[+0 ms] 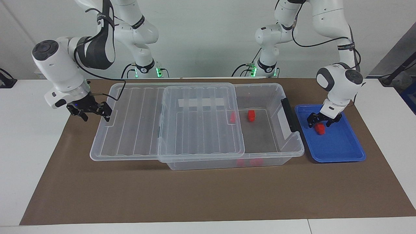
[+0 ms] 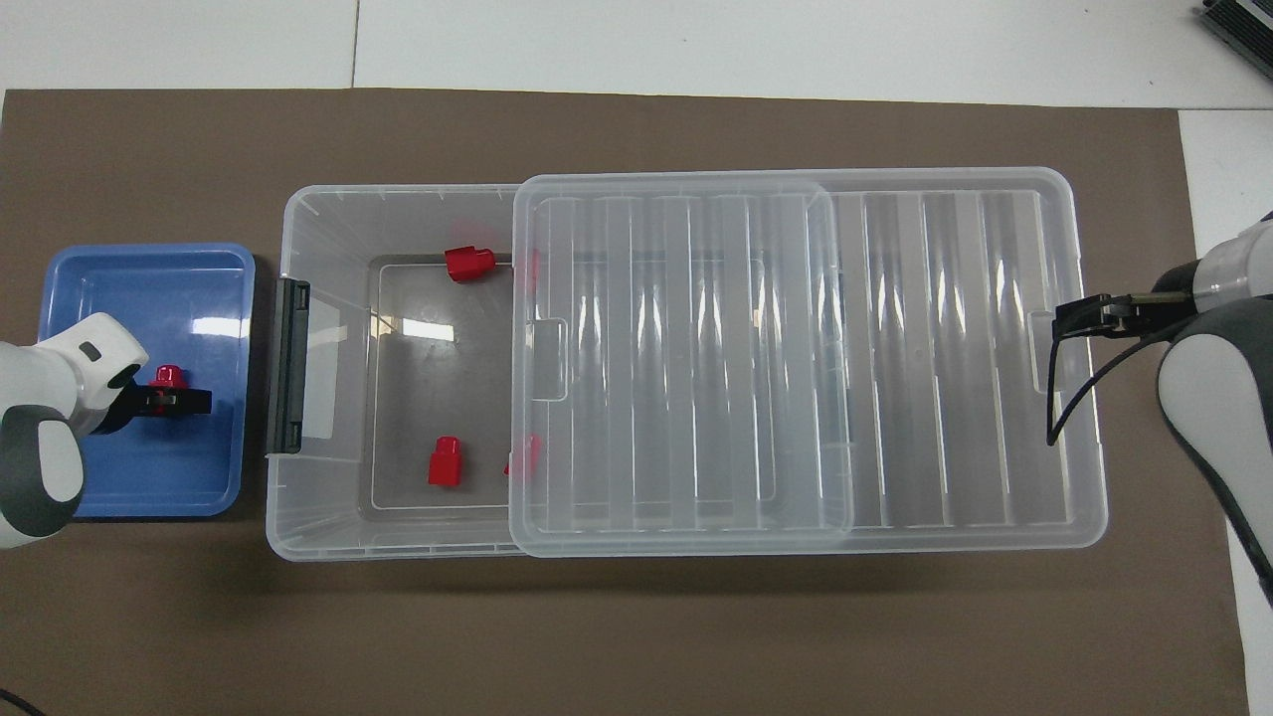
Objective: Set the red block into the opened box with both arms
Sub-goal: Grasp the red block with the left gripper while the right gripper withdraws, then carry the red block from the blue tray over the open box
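A red block lies in the blue tray. My left gripper hangs open just over it, fingers to either side, and partly covers it from above. The clear box stands mid-table with its ribbed lid slid toward the right arm's end, so the latch end is uncovered. My right gripper is open at the lid's end rim; I cannot tell whether it touches it.
Two red blocks lie on the box's uncovered floor, and two more show under the lid's edge. The dark latch faces the tray. A brown mat covers the table.
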